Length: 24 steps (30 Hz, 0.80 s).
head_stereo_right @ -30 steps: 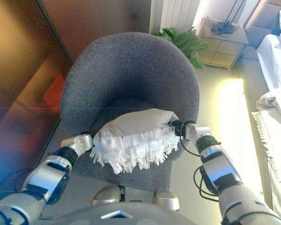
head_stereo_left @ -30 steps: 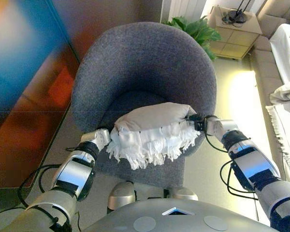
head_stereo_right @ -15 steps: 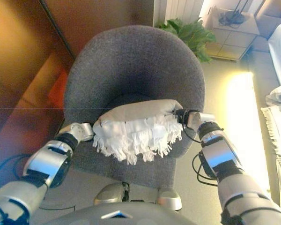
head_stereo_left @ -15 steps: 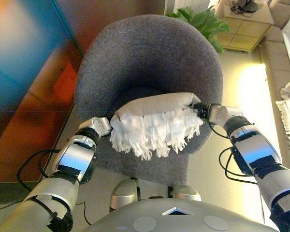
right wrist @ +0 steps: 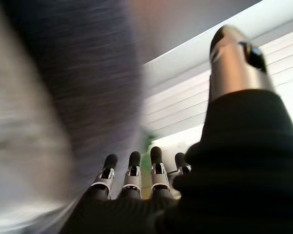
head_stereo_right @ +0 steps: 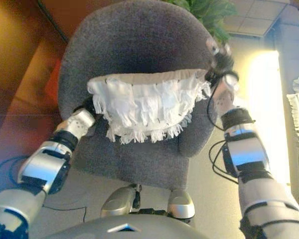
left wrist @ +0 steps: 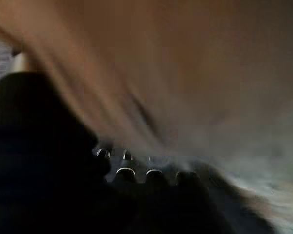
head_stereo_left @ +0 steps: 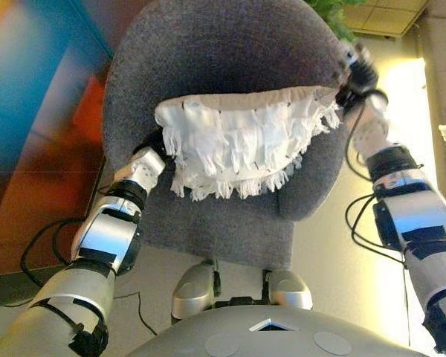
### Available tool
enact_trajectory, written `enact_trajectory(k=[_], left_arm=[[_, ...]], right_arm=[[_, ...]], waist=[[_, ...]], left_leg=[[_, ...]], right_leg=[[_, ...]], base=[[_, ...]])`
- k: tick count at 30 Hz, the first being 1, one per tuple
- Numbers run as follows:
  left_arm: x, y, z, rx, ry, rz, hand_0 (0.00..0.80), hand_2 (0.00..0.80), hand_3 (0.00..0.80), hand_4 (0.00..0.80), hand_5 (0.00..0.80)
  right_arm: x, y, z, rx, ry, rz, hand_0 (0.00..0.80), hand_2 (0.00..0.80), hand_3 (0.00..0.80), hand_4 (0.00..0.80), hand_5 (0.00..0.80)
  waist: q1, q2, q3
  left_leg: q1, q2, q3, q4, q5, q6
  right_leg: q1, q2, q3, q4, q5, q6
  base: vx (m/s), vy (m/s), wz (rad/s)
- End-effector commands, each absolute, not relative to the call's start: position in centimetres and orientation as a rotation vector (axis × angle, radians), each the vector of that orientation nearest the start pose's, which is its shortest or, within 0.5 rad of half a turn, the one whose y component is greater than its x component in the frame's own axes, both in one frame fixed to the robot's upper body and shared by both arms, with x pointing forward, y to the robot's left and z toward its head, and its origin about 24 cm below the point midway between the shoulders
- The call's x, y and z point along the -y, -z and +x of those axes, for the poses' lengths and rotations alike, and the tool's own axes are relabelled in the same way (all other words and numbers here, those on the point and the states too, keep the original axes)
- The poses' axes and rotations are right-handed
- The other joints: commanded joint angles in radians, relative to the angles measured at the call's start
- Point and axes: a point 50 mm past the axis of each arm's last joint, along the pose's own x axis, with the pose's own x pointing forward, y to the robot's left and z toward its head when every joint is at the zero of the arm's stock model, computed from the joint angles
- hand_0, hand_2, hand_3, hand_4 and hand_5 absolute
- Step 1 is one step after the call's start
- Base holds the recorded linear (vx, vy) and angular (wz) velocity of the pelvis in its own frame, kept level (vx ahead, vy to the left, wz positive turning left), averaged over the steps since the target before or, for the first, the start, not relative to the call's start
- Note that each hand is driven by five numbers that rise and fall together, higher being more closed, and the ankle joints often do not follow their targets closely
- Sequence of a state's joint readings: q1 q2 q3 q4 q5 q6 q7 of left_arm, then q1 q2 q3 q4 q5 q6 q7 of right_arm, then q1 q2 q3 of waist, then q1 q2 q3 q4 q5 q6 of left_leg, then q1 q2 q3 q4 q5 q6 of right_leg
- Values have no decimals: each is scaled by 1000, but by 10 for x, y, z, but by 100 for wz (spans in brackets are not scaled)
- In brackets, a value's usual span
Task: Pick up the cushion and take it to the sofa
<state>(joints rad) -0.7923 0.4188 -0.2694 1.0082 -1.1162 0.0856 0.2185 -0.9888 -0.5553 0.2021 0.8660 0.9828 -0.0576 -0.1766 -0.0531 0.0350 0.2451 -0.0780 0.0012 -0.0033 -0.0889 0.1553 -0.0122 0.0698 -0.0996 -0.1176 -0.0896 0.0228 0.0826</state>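
A: Left eye view shows the cushion (head_stereo_left: 245, 145) between the two hands, in front of the back of the grey armchair (head_stereo_left: 208, 52); its white fringe hangs down over the seat.

B: Where are the hands on it?

A: The left hand (head_stereo_left: 150, 162) is at one end of the cushion, low, at its side; the right hand (head_stereo_left: 354, 74) is at the other end, higher, beside the upper corner of the cushion and close to the rim of the armchair.

B: Are the fingers closed on it?

A: In the right wrist view the fingers (right wrist: 133, 170) are straight and side by side, the thumb standing apart; the pale cushion lies blurred to the left of them, and they do not curl round it. For the left hand I cannot tell; the left wrist view is dark, only some fingertips (left wrist: 155, 173) show against the cloth.

B: Anything else near?

A: Beyond the fingers of the right hand, behind the armchair, there is a green plant (head_stereo_right: 209, 12); the pale floor (head_stereo_left: 320, 253) lies below that arm.
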Motion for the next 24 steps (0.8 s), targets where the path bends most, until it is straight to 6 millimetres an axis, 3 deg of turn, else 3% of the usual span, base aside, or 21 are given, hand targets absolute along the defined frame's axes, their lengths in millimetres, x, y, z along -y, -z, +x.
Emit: enact_trajectory(k=[1, 7, 14, 18, 19, 20, 22, 24], left_arm=[[-246, -129, 395, -67, -316, -560, 0, 0, 0, 0, 0], [-288, -104, 367, -54, -462, -503, 0, 0, 0, 0, 0], [-327, -57, 312, -81, -628, -356, 0, 0, 0, 0, 0], [-343, -20, 265, -172, -722, -269, 0, 0, 0, 0, 0], [-344, -19, 264, -176, -725, -264, 0, 0, 0, 0, 0], [-355, -10, 246, -210, -775, -199, 0, 0, 0, 0, 0], [-361, 2, 230, -278, -802, -169, 0, 0, 0, 0, 0], [-363, 22, 210, -400, -842, -134, 0, 0, 0, 0, 0]], right_arm=[[274, -242, 392, 365, 252, 379, 0, 0, 0, 0, 0], [330, -220, 364, 368, 399, 363, 0, 0, 0, 0, 0], [366, -201, 327, 415, 484, 318, 0, 0, 0, 0, 0], [399, -163, 284, 338, 676, 216, 0, 0, 0, 0, 0], [399, -161, 282, 333, 682, 215, 0, 0, 0, 0, 0], [410, -142, 265, 283, 737, 195, 0, 0, 0, 0, 0], [417, -122, 248, 216, 823, 165, 0, 0, 0, 0, 0], [419, -88, 227, 100, 875, 130, 0, 0, 0, 0, 0]], waist=[[22, -17, -49], [36, -28, -86], [51, -34, -131], [65, -43, -146], [66, -44, -148], [68, -48, -145], [69, -53, -140], [69, -56, -134]], left_leg=[[115, 39, 11, 2, -148, -59], [138, 34, 1, 3, -157, -50], [171, 27, -5, 2, -174, -43], [185, 27, -10, 2, -180, -40], [185, 27, -11, 2, -181, -40], [189, 28, -11, 2, -181, -40], [191, 29, -10, 2, -181, -39], [193, 28, -6, 2, -181, -39]], right_leg=[[-24, -66, 25, 11, 2, 21], [-3, -63, 23, 13, -2, 23], [32, -62, 21, 4, -13, 29], [47, -59, 12, 2, -20, 34], [48, -59, 12, 2, -20, 34], [51, -57, 9, 2, -21, 35], [54, -54, 6, 2, -20, 34], [55, -53, 4, 2, -17, 36]], base=[[76, -19, 0], [86, -46, -2], [83, -18, -7], [25, -8, 0], [-24, -32, 1], [-39, -34, 1], [-52, -38, 0], [-86, -36, 1]])
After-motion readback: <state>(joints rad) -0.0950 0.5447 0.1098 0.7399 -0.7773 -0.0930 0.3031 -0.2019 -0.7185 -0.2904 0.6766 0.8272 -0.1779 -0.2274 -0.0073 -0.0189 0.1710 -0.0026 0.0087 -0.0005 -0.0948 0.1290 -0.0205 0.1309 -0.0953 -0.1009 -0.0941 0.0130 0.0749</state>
